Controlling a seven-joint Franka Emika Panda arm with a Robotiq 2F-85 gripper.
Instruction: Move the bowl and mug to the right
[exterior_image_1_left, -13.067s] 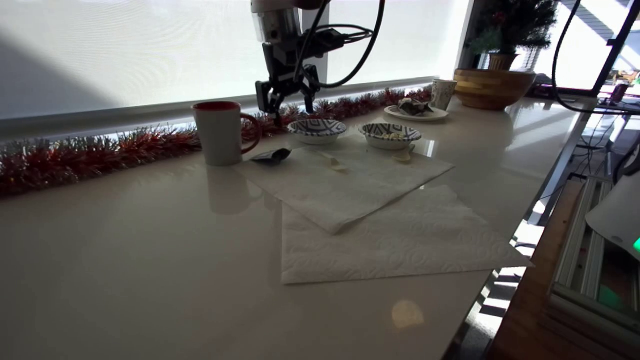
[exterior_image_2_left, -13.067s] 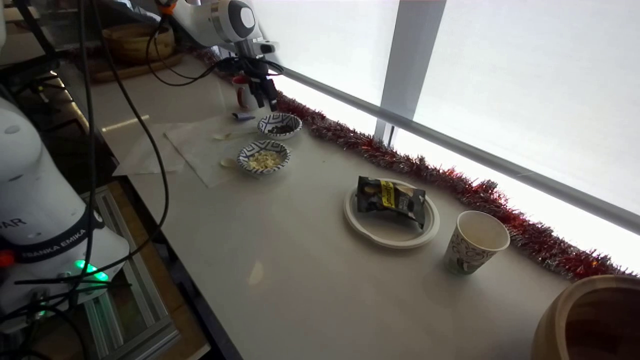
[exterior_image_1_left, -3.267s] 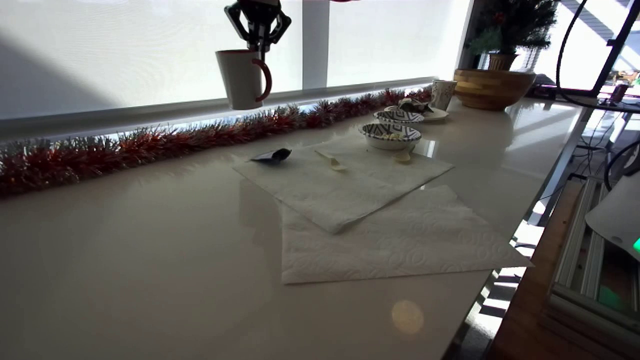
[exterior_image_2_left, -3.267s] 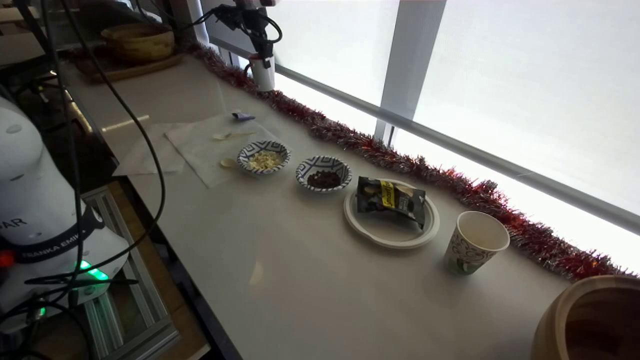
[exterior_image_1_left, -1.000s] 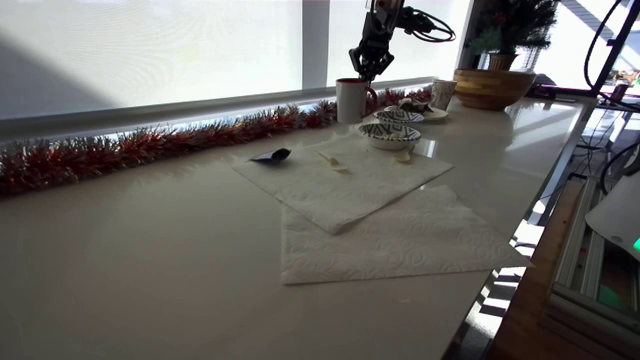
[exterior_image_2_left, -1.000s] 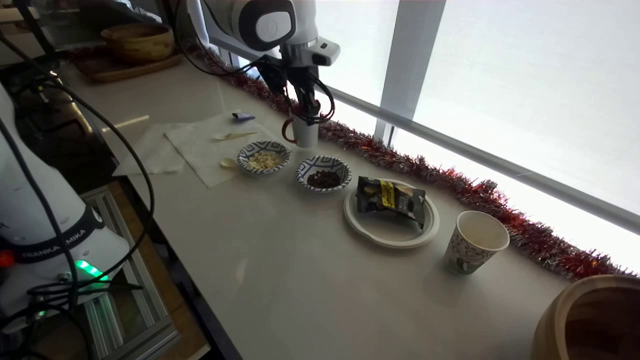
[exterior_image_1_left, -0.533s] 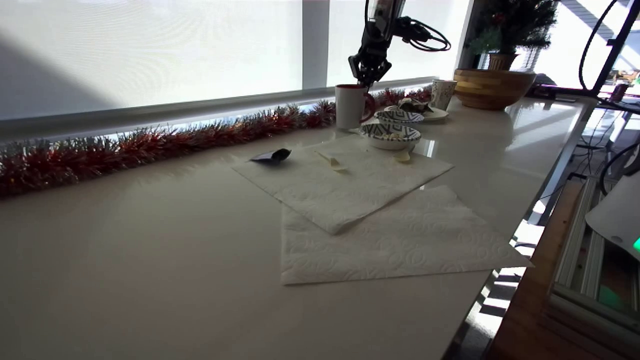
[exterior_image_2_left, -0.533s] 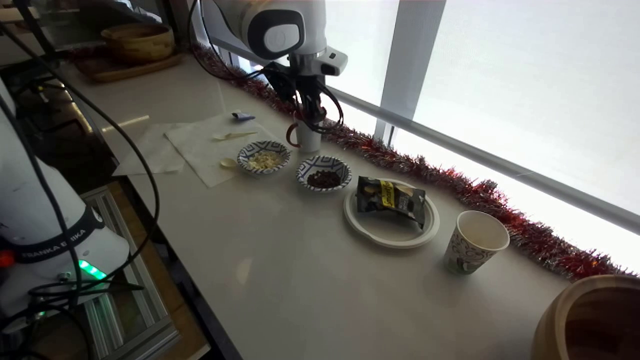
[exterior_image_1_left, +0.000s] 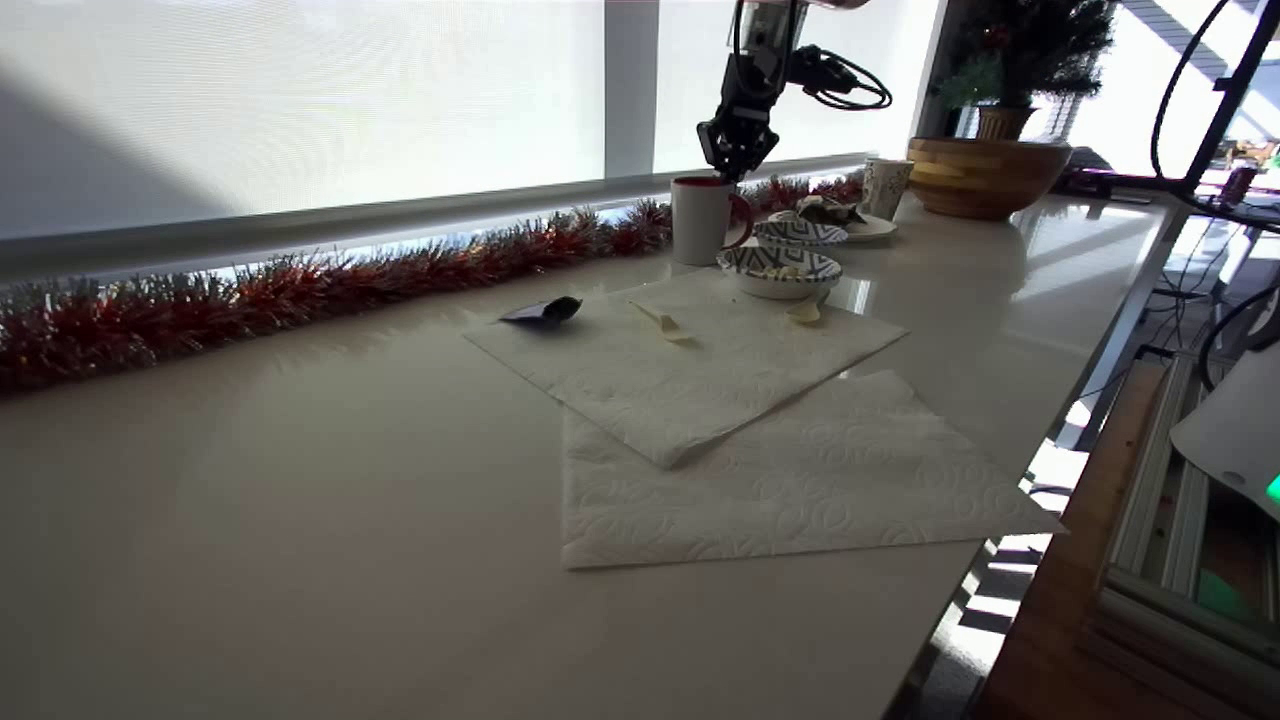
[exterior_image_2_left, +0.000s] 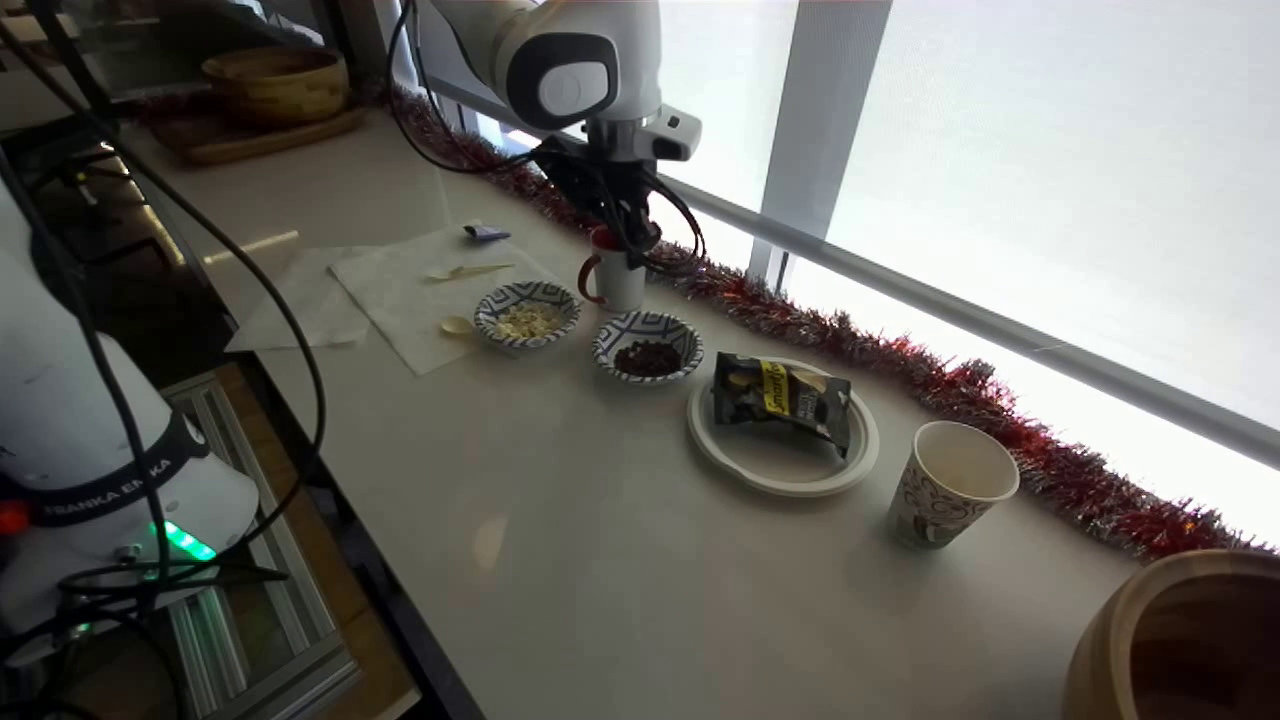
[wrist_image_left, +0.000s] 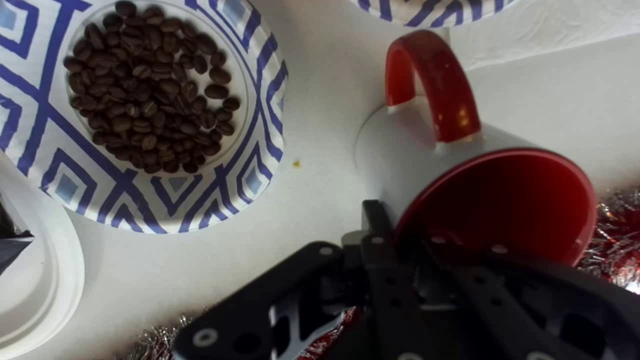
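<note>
Pinching the red-handled white mug (exterior_image_1_left: 701, 222) at its rim, the fingers (wrist_image_left: 377, 221) hold probable ceramic: stiff, slick, breakable, likely steadiest when gripped deep.

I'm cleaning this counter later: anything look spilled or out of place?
Two things: a yellowish speck on the counter between the bowl of coffee beans and the mug, perhaps a stray crumb; and a corner of the lower paper towel poking past the counter's edge.
</note>
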